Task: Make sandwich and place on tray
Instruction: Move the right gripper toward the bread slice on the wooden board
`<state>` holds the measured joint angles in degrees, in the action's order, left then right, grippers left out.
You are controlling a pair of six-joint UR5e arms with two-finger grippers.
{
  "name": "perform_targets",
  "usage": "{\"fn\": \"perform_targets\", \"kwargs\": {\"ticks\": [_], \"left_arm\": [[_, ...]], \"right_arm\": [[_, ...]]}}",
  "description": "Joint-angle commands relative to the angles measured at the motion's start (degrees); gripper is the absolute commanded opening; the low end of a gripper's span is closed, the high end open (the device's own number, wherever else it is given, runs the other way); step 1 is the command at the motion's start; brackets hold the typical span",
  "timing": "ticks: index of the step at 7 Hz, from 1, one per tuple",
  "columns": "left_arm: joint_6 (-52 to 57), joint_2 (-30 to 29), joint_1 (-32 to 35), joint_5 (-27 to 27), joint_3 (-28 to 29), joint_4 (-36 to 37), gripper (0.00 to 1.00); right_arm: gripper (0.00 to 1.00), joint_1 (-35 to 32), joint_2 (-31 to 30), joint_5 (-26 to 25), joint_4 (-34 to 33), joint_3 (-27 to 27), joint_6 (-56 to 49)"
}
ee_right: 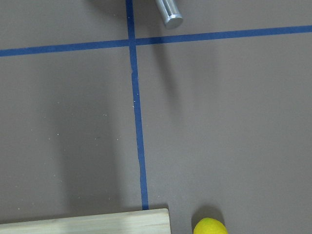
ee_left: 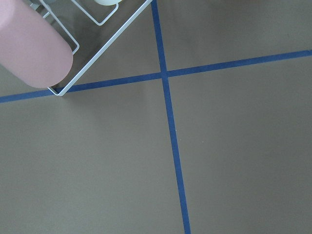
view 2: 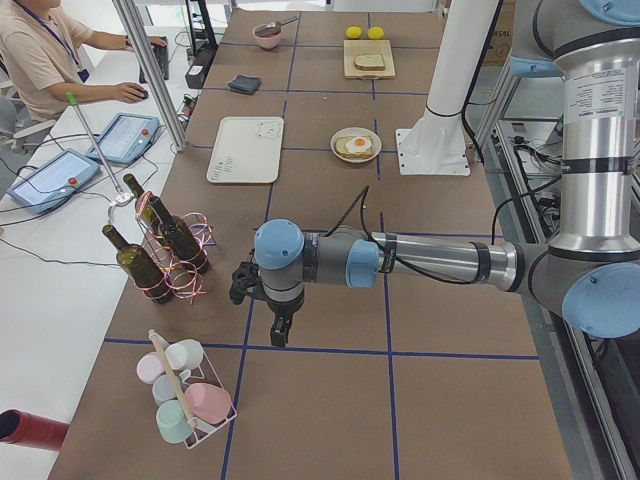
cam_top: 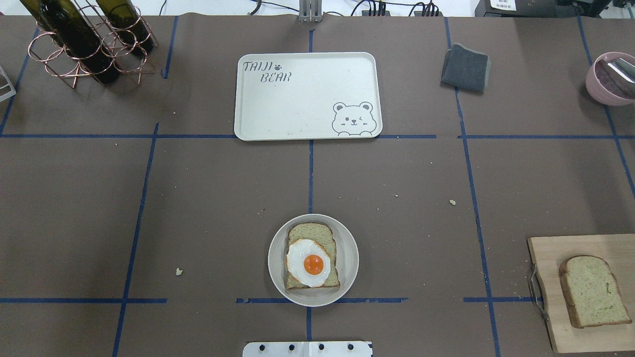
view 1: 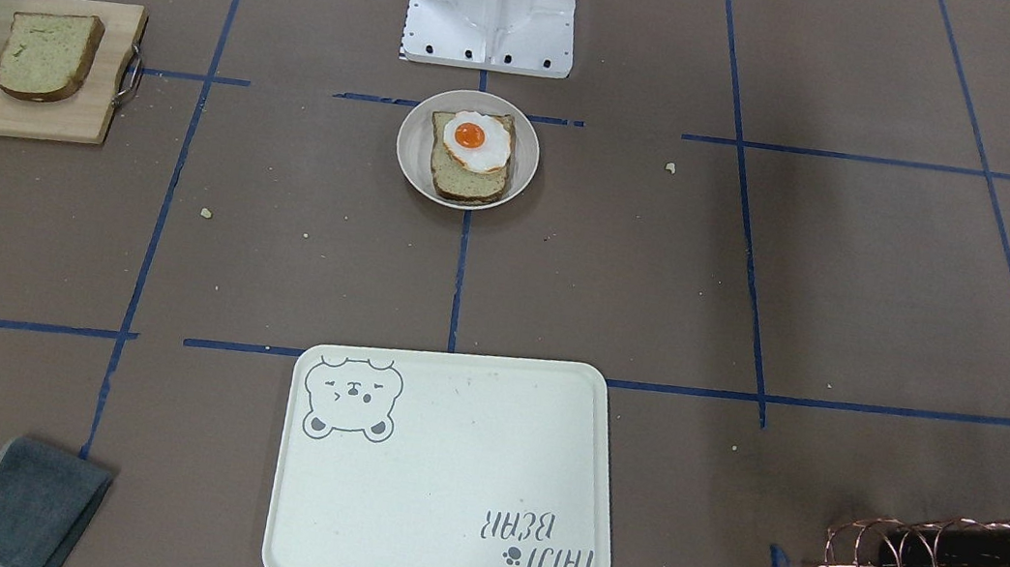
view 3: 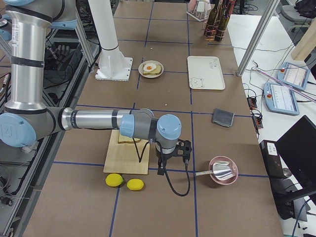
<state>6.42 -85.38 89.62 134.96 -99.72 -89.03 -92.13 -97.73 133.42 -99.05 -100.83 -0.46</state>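
- On the small round bowl-plate (cam_top: pixel 278 258), mid-desk (cam_top: pixel 198 198) near the robot's base: one bread slice (cam_top: pixel 310 230) topped with the fried egg (cam_top: pixel 308 263), no slice over it.
- Lying flat on the wooden cutting board (cam_top: pixel 550 258), well apart on the robot's right: the second bread slice (cam_top: pixel 593 291).
- Across the desk from the plate: the cream bear tray (cam_top: pixel 297 99), nothing on it.
- Cannot tell open from closed for the left pincer (view 2: pixel 279 338), pointing down above the desk near a mug rack (view 2: pixel 190 400).
- Same doubt for the right pincer (view 3: pixel 162 167), above the desk between the board's corner and a pink bowl (view 3: pixel 223 172).
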Motion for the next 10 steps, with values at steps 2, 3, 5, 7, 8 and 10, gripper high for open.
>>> {"fn": "perform_targets", "kwargs": {"ticks": [2,3,5,7,8,10], "left_arm": [[-0.09,-1.19,-0.06,0.13,-0.73,-0.01,1.00],[0.00,-1.28,-0.06,0.13,-0.82,-0.01,1.00],[-0.09,-1.28,-0.06,0.04,-1.00,-0.01,1.00],[-0.09,-1.11,-0.06,-0.04,-1.44,-0.01,1.00],[-0.09,-0.84,-0.06,-0.04,-2.22,-0.01,1.00],[-0.09,-0.49,-0.06,-0.04,-2.67,-0.01,1.00]], "right_arm": [[1.00,0.46,1.57,0.00,0.26,-0.51,0.46],[1.00,0.55,3.06,-0.09,4.00,-0.77,0.46],[1.00,0.64,2.47,0.79,14.21,-0.24,5.10],[1.00,2.81,-5.59,4.20,34.34,-0.25,8.42],[1.00,4.40,-5.71,6.48,36.19,0.19,15.51],[1.00,14.11,-8.34,5.24,44.96,-1.11,22.56]]}}
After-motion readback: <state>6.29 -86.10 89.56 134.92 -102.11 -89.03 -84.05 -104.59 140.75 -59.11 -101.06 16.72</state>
